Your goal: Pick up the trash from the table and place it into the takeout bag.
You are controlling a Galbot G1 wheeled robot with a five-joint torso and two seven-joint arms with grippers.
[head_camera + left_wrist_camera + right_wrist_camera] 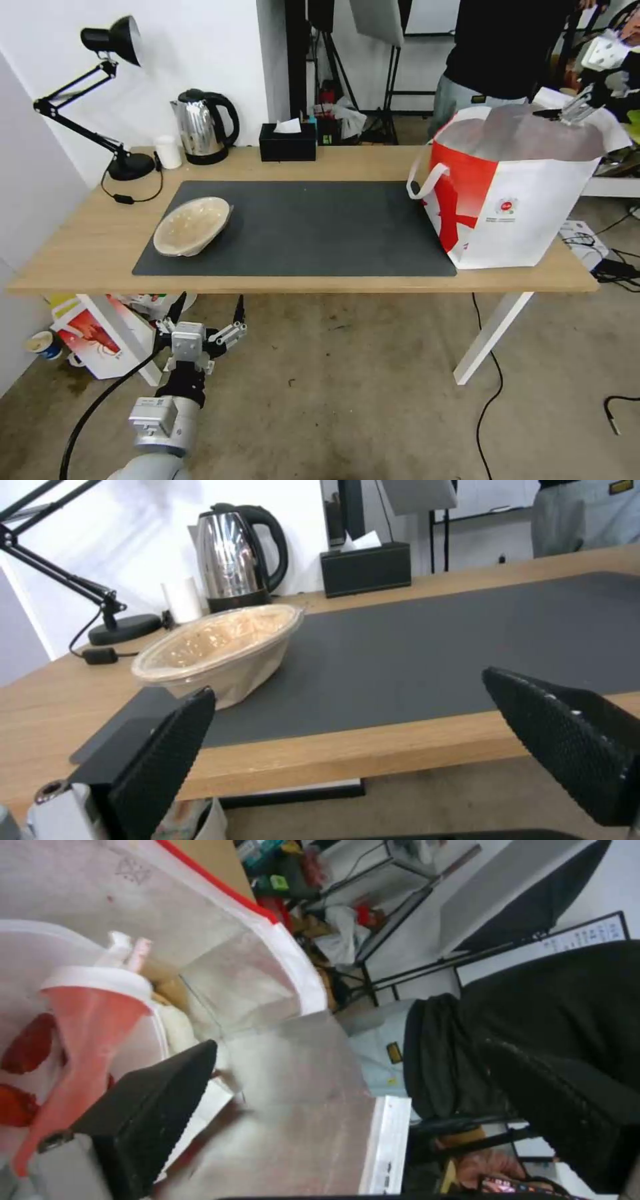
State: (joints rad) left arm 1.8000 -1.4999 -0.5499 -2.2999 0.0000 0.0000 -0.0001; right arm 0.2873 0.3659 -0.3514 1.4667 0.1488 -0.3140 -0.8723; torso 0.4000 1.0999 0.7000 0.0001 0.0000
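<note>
The right pincer, spread apart and empty, hangs over the takeout bag holding the red cup, while the left pincer, also spread, sits below the worktop edge near the tan bowl.

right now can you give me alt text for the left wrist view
The open left tool hangs empty just off the near edge of the light-wood table, aimed at a shallow tan bowl tilted on the dark-grey mat. Behind it stand a steel kettle, a black tissue box and a desk lamp's base.
</note>
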